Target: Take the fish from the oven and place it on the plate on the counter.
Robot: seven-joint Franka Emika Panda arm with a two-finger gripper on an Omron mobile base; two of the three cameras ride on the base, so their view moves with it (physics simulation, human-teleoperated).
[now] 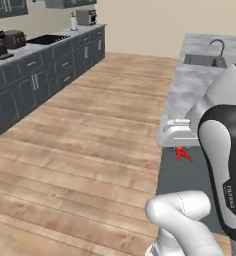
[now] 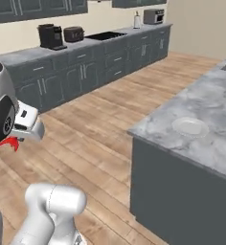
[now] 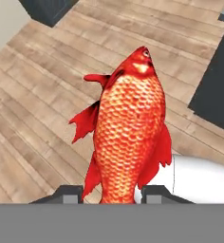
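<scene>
The gripper (image 3: 111,193) was closed on the fish (image 3: 127,128), its two dark tips pinching the tail end while the red-orange body stuck out ahead of the hand, above the wooden floor (image 3: 42,90). In the left base view the fish (image 1: 183,154) hung just below the white hand, in front of the dark base of the counter (image 1: 190,85) and lower than the marble top. In the right base view the fish (image 2: 9,142) showed as a red scrap under the hand, well apart from the plate (image 2: 190,127), which lay bare on the counter (image 2: 206,100) near its front edge. The step in hand looked like the carry: the fish was out of the oven and on its way to the plate. The next move would call for lifting the hand above the counter's edge, swinging it across until the fish hung over the plate, then lowering and letting go. With only the tail gripped, the fish might pivot or slip during the swing
</scene>
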